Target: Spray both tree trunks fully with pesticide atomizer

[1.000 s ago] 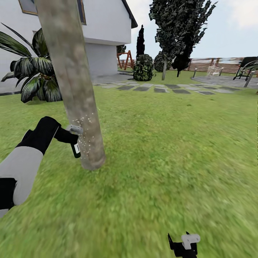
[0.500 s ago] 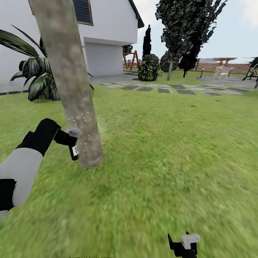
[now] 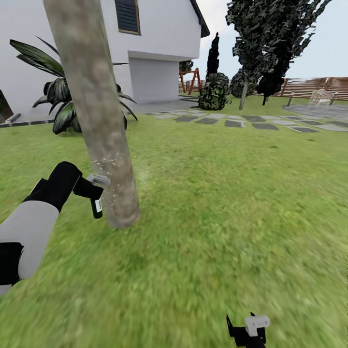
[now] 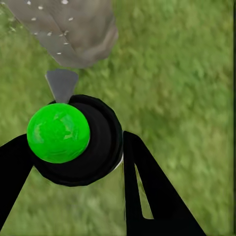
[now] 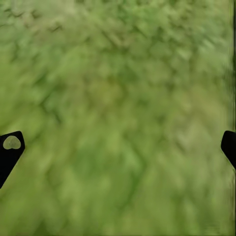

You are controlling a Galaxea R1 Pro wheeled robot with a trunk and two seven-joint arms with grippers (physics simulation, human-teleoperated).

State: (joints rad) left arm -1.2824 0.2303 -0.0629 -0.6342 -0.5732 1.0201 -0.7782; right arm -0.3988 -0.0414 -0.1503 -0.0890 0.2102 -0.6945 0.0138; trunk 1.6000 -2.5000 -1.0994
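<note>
A wide green lawn (image 3: 232, 217) fills the head view, with a white house (image 3: 159, 43) at about eleven o'clock. Rising from the grass at ten o'clock is the thick, pale grey-brown, blotchy tree trunk (image 3: 99, 121), leaning slightly. A thin scatter of whitish pesticide specks (image 3: 110, 162) sits on its lower bark. The left gripper (image 3: 87, 189) is clamped round the small dark pesticide atomizer with white label, green top and grey nozzle, which hangs just beside the trunk at its nine o'clock, nozzle toward the bark (the left wrist view shows the fingers closed against the bottle (image 4: 83, 142)). To do this step well, I judge the nozzle should sweep up and around the trunk, since much bark looks unspeckled. The left arm reaches forward, forearm rising toward the trunk. The right gripper (image 3: 249, 331) idles low at five o'clock, its fingertips (image 5: 11, 147) spread wide over grass, holding nothing.
</note>
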